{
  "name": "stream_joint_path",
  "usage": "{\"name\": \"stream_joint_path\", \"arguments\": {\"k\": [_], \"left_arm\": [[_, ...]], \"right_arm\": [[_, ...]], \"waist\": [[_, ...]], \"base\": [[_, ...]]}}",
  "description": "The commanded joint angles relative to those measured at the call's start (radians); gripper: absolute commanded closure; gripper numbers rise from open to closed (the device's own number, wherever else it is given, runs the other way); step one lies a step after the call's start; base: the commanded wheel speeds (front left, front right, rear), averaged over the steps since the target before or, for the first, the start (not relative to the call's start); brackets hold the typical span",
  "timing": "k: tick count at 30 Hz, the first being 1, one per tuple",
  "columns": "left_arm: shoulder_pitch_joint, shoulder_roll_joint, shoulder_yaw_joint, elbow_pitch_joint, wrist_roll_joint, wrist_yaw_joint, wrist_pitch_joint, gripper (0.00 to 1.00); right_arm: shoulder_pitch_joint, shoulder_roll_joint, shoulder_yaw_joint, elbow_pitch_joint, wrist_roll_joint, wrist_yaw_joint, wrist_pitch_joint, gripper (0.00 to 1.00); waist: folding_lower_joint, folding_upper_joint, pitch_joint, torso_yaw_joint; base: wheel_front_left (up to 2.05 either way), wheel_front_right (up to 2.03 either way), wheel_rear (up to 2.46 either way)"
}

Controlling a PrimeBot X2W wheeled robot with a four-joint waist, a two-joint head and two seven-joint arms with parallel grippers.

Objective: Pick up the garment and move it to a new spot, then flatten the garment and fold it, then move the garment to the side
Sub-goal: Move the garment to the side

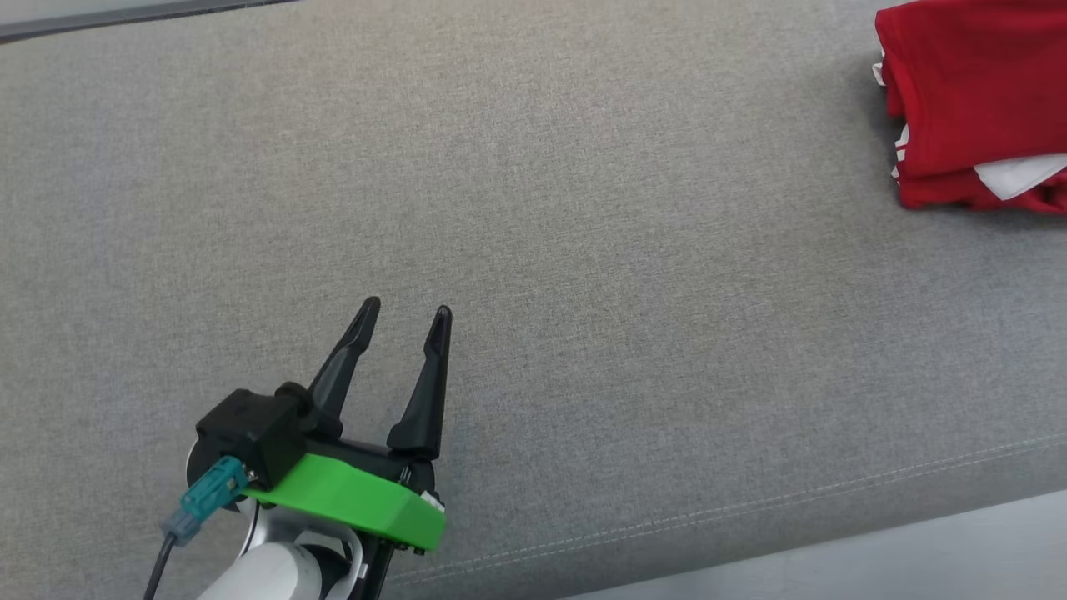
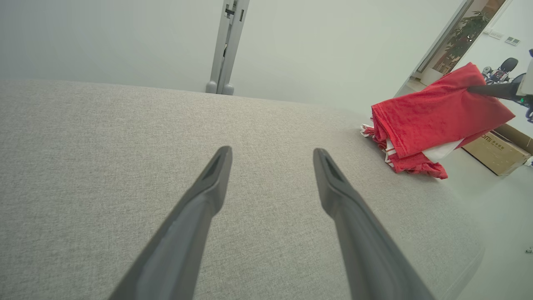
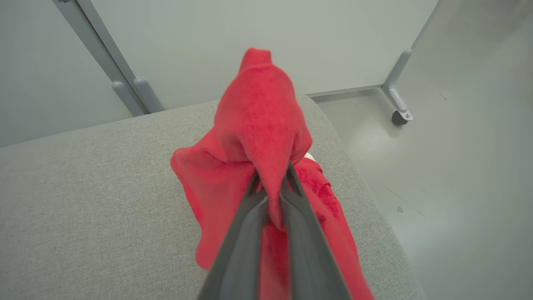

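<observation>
Stage: looks late — red garment (image 1: 975, 100) lies as a folded bundle at the grey tabletop's (image 1: 583, 208) far right edge | right gripper (image 3: 272, 183): fingers pinched on a raised fold of it | left gripper (image 1: 407, 307): fingers spread, empty, near left | left to do, likely — set it aside, release

A grey woven cushion (image 1: 583, 250) spreads under and ahead of the open jaws of the left gripper (image 1: 407, 306), with a stitched double seam (image 1: 750, 504) behind them near its front edge and a strip of pale floor (image 1: 917, 558) beyond that. Straight ahead of those jaws a grey upright post (image 2: 227, 46) stands against a pale wall; far to their right a cardboard box (image 2: 495, 152) sits on the floor near a leafy plant (image 2: 468, 29). Ahead and right of the jaws of the right gripper (image 3: 272, 175), a frame foot ends in a caster (image 3: 399, 117).
</observation>
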Motion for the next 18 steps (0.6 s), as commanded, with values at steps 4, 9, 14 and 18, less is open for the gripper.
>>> {"name": "stream_joint_path", "arguments": {"k": [4,9,14,18], "left_arm": [[-0.046,0.020,-0.001,-0.018,0.021,0.010,0.025,0.00],[-0.060,0.031,-0.005,-0.031,0.029,0.015,0.041,0.00],[-0.071,0.045,-0.012,-0.042,0.039,0.016,0.061,0.00],[-0.082,0.054,-0.019,-0.052,0.045,0.020,0.082,0.00]], "right_arm": [[0.023,0.008,-0.042,0.090,-0.078,0.000,-0.094,1.00],[0.004,-0.004,-0.065,0.172,-0.155,-0.001,-0.176,1.00],[-0.025,-0.008,-0.091,0.267,-0.224,0.000,-0.252,1.00],[-0.044,-0.002,-0.101,0.328,-0.272,-0.001,-0.302,0.60]], "waist": [[0.0000,0.0000,0.056,0.037],[0.0000,0.0000,0.075,0.056],[0.0000,0.0000,0.096,0.077],[0.0000,0.0000,0.113,0.086]], "base": [[0.00,0.00,0.00],[0.00,0.00,0.00],[0.00,0.00,0.00],[0.00,0.00,0.00]]}}
